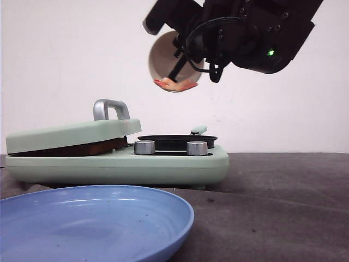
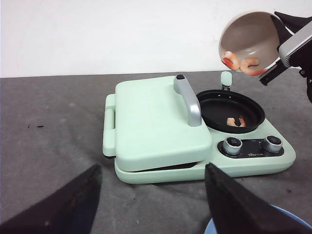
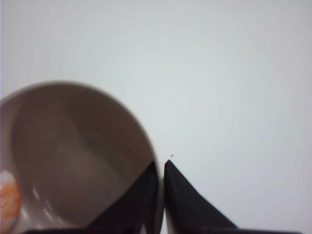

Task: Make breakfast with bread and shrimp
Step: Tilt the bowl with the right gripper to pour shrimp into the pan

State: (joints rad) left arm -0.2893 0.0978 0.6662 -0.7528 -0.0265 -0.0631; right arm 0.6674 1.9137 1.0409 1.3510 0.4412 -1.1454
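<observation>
- Overhead, right gripper (image 1: 182, 63) clenched on the rim of a small pale bowl (image 1: 166, 57), one finger inside the wall and one outside; right wrist view confirms the rim pinched between the black fingers (image 3: 141, 200).
- Bowl held in the air above the breakfast maker (image 1: 117, 158), tipped steeply with its mouth facing down toward the black round pan (image 2: 230, 111).
- Shrimp (image 2: 240, 63): pink-orange pieces lying at the bowl's lowered lip, right at the edge; more shrimp pieces (image 2: 236, 121) lie inside the pan on the breakfast maker.
- Pan sits at the knob end of the breakfast maker, just behind two silver knobs (image 2: 251, 144).
- Mint-green hinged lid (image 2: 153, 122) with silver handle (image 2: 189, 100) is down over the other half of the breakfast maker; a dark brown strip shows in the gap under the lid in the front view. Cannot tell if that is bread.
- Left gripper (image 2: 151, 200): fingers spread wide, nothing between them, hanging in front of the breakfast maker.
- Blue plate (image 1: 92, 221) on the dark table (image 1: 283, 207), nearer the camera than the breakfast maker.
</observation>
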